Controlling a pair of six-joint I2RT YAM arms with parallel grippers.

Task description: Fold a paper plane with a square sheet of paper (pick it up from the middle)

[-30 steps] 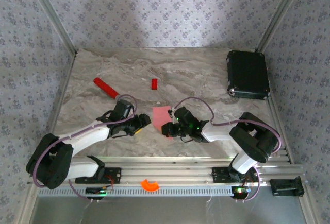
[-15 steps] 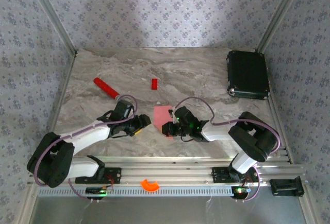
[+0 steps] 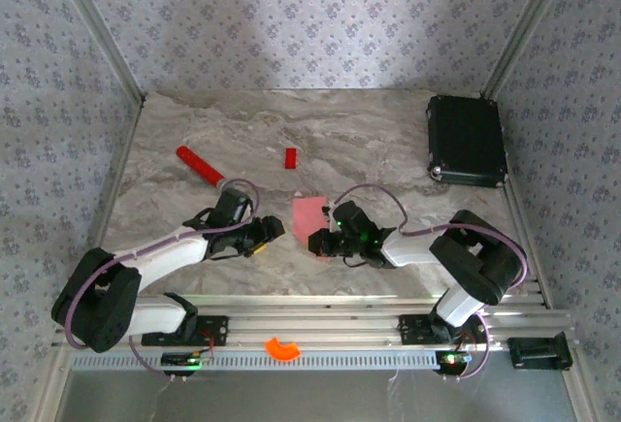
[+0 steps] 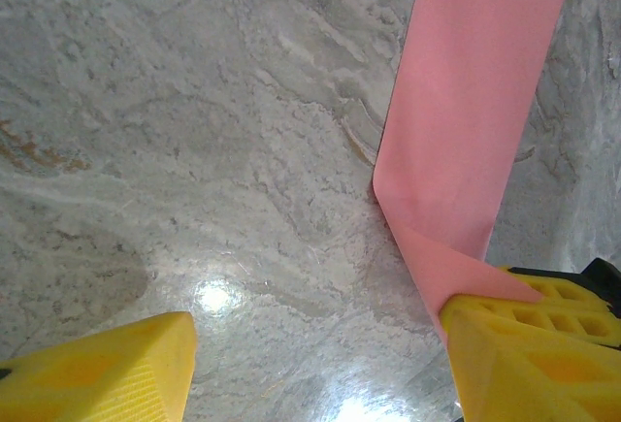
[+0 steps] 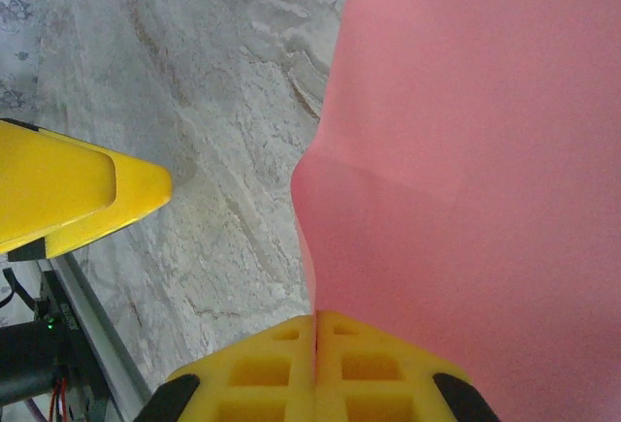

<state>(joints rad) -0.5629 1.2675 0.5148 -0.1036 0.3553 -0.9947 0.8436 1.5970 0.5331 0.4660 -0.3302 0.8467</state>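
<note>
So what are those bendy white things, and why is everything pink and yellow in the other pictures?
Those are two robot arms bolted to a marble-looking table. One picture looks down from above. The other two come from little cameras on the arms' wrists, so you see their yellow fingers up close. The right fingers are pinched shut on the pink paper, which they are meant to fold into a plane. The left fingers are open beside it. Also on the table: a red stick, a small red block and a black case.
</note>
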